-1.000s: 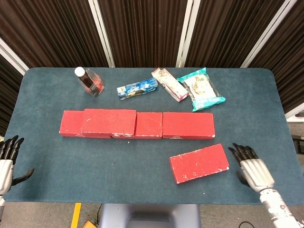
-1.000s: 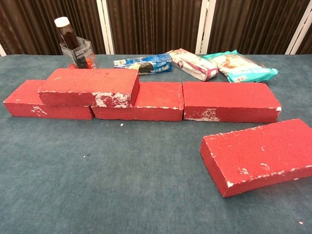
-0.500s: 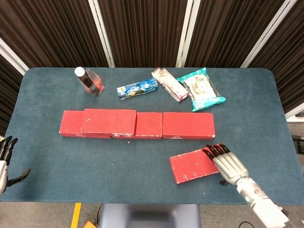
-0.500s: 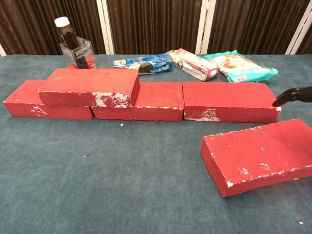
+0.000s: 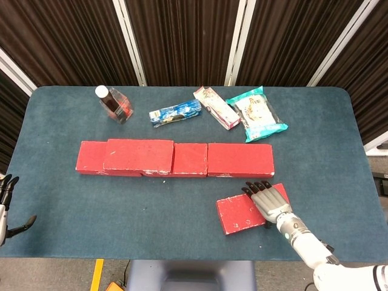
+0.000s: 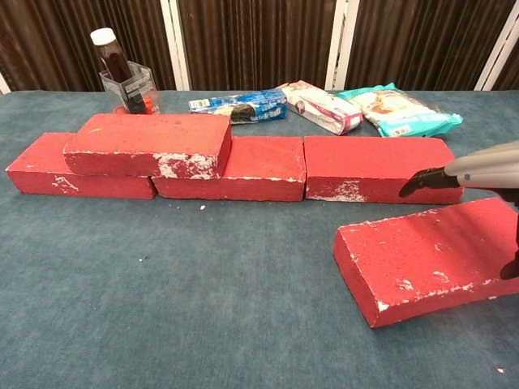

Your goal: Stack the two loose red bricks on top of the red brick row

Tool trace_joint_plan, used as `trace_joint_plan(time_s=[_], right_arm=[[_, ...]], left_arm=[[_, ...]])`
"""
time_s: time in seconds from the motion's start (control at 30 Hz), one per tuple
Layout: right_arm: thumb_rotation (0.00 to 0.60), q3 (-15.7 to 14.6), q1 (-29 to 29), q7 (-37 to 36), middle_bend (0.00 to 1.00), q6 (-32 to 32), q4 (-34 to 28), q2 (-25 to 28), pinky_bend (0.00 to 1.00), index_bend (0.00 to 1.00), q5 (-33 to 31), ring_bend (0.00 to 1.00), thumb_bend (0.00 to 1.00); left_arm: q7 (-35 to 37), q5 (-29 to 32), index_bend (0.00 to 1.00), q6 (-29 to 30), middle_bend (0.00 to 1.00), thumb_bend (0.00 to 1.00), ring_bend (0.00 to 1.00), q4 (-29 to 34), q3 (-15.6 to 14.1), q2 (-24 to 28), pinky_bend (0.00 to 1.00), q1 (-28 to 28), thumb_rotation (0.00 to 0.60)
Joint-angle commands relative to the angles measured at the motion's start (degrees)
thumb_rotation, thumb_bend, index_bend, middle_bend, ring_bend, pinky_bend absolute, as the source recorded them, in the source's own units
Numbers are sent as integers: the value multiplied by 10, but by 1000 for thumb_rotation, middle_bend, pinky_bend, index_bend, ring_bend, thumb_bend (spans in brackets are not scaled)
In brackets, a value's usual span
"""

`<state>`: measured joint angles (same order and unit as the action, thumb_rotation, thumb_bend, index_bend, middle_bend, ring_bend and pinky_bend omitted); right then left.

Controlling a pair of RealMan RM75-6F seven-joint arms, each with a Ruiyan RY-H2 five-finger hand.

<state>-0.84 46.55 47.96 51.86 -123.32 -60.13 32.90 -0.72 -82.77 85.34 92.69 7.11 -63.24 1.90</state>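
**Inspector:** What had changed over the last second?

**Operator:** I had brought the right hand (image 5: pixel 270 202) in from the bench's right edge, where it sat clear of everything. At the moment of record it lay over the right half of the loose brick (image 5: pixel 253 208), fingers extended flat and pointing toward the far edge, thumb hanging past the brick's near side in the chest view. It had not closed on the brick. I could not tell whether the palm was touching the top face.

**Inspector:** And the task's standing?

**Operator:** One loose brick was already stacked (image 5: pixel 138 156) on the left part of the brick row (image 5: pixel 240 160). The second lay flat and slightly skewed, near the front edge toward the right corner, just in front of the row's right-end brick. I judged the grasp to be the step in hand.

**Inspector:** The left hand (image 5: pixel 5 203)?

**Operator:** It was at the front-left corner, holding nothing, fingers apart.

**Inspector:** Room to move?

**Operator:** The row's right bricks had bare tops. Behind them lay a teal packet (image 5: pixel 256 113), a pink packet (image 5: pixel 216 108) and a blue packet (image 5: pixel 175 113), with a bottle (image 5: pixel 113 103) near the far-left corner, the teal packet almost against the row. The gap between loose brick and row was narrow, so I reckoned a lift should go upward first.
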Motion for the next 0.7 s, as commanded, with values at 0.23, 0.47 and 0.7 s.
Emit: trace_joint_plan(time_s=[0.23,0.47,0.7], right_arm=[[600,-23,30,-2,0,9,24,-31,0,0,-21,0,0],[600,-36,44,-9,0,15,34,-46,0,0,-30,0,0],[600,-46,52,-16,0,19,49,-64,0,0,-32,0,0]], left_arm=[[3,6,0,8,0,197,0,0,-1,1,0,0,600],[5,7,0,13,0,196,0,0,-4,2,0,0,600],[0,14,0,15,0,196,0,3,-3,2,0,0,600]])
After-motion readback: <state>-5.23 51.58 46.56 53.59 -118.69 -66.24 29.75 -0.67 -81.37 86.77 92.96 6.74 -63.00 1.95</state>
